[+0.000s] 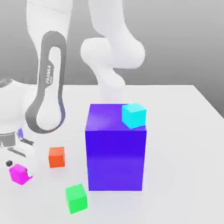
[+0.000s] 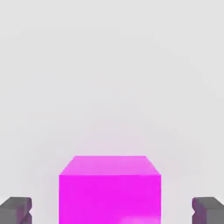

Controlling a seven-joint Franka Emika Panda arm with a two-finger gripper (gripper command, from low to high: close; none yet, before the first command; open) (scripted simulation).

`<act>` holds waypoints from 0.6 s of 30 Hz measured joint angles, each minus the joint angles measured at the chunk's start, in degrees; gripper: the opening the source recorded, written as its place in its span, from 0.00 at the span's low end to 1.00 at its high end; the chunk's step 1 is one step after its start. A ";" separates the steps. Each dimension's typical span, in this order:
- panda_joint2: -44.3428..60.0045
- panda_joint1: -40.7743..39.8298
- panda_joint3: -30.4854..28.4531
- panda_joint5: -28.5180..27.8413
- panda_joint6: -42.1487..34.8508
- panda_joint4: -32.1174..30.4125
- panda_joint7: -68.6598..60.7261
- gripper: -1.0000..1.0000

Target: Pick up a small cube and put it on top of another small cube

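While my gripper (image 2: 112, 211) stands spread either side of the magenta cube (image 2: 110, 192) without touching it, that cube rests on the white table (image 1: 183, 144), left of the orange cube (image 1: 57, 157), grey backdrop beyond.

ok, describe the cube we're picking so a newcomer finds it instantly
Start at the big blue block mid-table with a cyan cube on its top corner. Go to the exterior view's left, past the orange cube, to the picture's edge under the gripper. The magenta cube sits there between the fingers: the only pink one, and the only cube at the gripper.
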 joint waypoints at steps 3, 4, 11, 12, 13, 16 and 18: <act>0.00 -0.01 0.00 -0.05 -0.06 0.00 0.05 0.00; -0.01 -0.01 0.01 -0.08 -0.09 0.00 0.08 0.00; -8.22 5.66 -7.55 -9.02 -5.79 -2.24 6.86 0.00; -10.04 6.43 -8.75 -11.08 -7.04 -2.73 8.38 0.00; -11.01 6.95 -9.25 -12.29 -7.76 -2.99 8.20 0.00; -11.78 7.16 -8.43 -14.53 -8.60 -3.18 3.80 0.00; -12.01 7.17 -7.59 -15.69 -8.97 -3.21 0.24 0.00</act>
